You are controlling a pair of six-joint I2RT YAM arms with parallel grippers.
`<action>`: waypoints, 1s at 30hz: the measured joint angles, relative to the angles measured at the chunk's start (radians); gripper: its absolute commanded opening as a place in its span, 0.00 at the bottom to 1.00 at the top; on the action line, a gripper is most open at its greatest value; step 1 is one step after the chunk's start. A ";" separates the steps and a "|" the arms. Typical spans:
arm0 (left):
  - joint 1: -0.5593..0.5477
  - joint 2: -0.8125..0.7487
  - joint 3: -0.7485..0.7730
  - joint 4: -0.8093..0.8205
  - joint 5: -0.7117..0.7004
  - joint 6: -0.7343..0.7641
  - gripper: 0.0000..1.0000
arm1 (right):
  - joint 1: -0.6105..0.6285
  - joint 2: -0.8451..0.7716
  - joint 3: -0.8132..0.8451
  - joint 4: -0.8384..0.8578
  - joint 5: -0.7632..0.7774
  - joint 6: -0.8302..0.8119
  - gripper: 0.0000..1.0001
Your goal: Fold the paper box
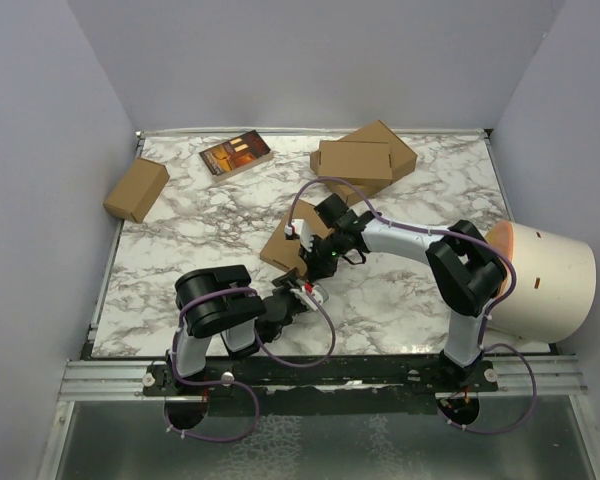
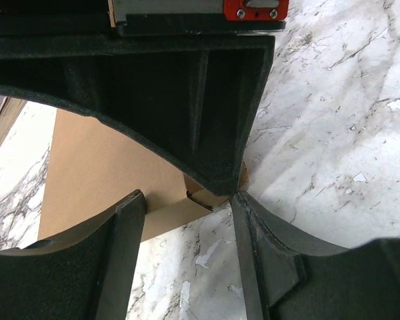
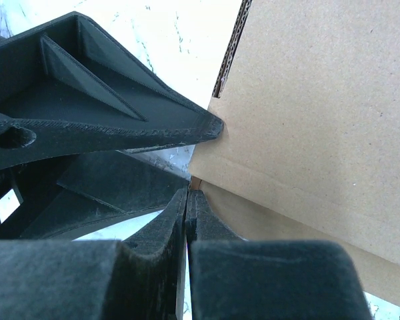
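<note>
The paper box (image 1: 283,246) lies flat in the middle of the marble table as a plain brown cardboard piece. My right gripper (image 1: 316,256) is shut, and in the right wrist view its closed tips (image 3: 189,197) press against the box (image 3: 320,120) at a corner flap with nothing visible between them. My left gripper (image 1: 298,290) stands open at the box's near edge. In the left wrist view its fingers (image 2: 130,223) straddle the box's near edge, and the right gripper's black body (image 2: 187,100) covers the corner.
A stacked pair of folded brown boxes (image 1: 365,155) sits at the back right. At the back left there is a small brown carton (image 1: 137,188), with a dark printed packet (image 1: 235,153) at the back middle. A white and orange cylinder (image 1: 545,280) stands off the table's right edge.
</note>
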State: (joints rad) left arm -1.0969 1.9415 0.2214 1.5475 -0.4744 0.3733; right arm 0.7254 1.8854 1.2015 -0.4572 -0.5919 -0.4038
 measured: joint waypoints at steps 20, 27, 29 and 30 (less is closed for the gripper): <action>0.022 -0.003 -0.005 0.002 0.014 0.008 0.42 | 0.000 0.000 0.010 0.014 0.000 0.009 0.09; 0.034 -0.005 -0.010 0.003 0.031 0.006 0.41 | -0.005 -0.003 0.010 0.023 0.001 0.011 0.15; 0.041 -0.006 -0.010 0.003 0.038 -0.001 0.41 | -0.007 -0.007 0.010 0.021 0.001 0.012 0.16; 0.043 -0.006 -0.010 0.003 0.041 -0.003 0.41 | -0.008 -0.009 0.010 0.021 0.001 0.013 0.17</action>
State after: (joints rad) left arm -1.0534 1.9358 0.2115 1.5505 -0.4332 0.3698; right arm 0.7177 1.8767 1.2110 -0.4366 -0.5911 -0.3912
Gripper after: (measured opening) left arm 0.411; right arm 0.151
